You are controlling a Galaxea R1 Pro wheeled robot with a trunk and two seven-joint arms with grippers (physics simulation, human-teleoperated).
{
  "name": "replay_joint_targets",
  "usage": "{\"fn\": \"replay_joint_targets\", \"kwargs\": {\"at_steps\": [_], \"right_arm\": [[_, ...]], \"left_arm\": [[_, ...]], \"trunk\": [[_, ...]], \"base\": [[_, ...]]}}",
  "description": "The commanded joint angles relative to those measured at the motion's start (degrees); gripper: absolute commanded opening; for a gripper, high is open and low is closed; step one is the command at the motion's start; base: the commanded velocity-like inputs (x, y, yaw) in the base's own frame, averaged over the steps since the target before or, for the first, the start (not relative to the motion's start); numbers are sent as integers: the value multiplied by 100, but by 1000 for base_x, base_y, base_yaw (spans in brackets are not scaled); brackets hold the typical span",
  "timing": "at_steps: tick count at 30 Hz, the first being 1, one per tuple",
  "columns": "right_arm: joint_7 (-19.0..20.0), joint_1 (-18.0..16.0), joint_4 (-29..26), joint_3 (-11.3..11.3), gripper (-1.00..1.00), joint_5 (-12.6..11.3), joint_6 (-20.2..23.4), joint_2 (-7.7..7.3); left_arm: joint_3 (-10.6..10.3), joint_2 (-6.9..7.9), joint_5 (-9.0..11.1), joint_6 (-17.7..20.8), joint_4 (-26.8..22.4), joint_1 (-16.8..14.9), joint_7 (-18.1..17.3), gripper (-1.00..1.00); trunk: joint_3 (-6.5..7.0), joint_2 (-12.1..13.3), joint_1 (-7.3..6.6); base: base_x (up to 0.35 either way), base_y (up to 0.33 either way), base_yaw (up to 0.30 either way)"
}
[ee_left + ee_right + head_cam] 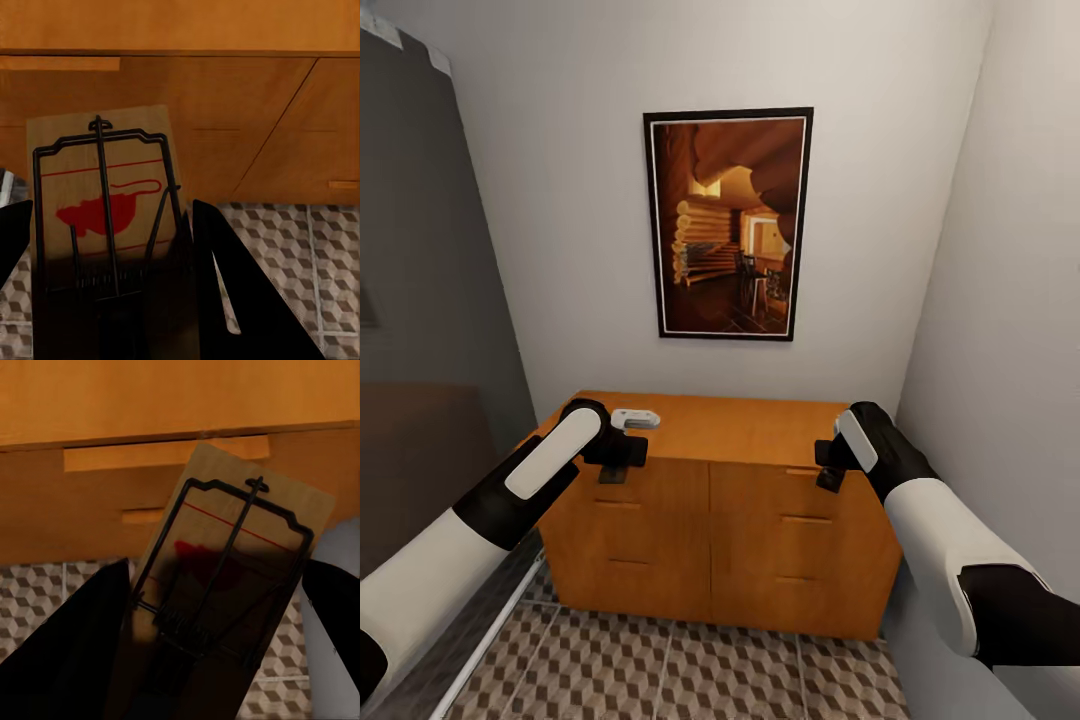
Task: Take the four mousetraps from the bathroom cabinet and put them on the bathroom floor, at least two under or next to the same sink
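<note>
A: In front of the cabinet (710, 540), what does the left gripper (105, 292) hold?

B: A mousetrap (105, 195), clamped between its dark fingers (232, 300), the board's far end standing out past the tips toward the drawer fronts.

A: And the right gripper (217, 652)?

B: It grips a second mousetrap (232, 562) the same way, tilted, jaws closed on its near end, above the bathroom floor (690, 670).

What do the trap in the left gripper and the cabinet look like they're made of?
Mousetrap: pale matte board, probably wood, under dark thin wire that looks like metal, with a printed red mark. Cabinet: orange-brown, smooth satin, faint grain, apparently wood or veneer.
</note>
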Motion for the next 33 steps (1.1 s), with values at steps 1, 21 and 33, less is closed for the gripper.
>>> {"fn": "replay_joint_targets", "kwargs": {"at_steps": [1,21,33], "right_arm": [[-56,-5,-5,22,-100,-60,17,-4],[-56,-5,-5,22,-100,-60,17,-4],[-56,-5,-5,22,-100,-60,17,-2]], "left_arm": [[-13,5,38,27,-6,-8,45,-100],[-9,14,42,27,-6,-8,43,-100],[-8,14,47,27,-4,-8,41,-100]], "trunk": [[-8,-6,-3],[-8,-6,-3],[-8,-6,-3]], "base": [[-298,175,0],[-291,154,0],[-344,1,0]]}}
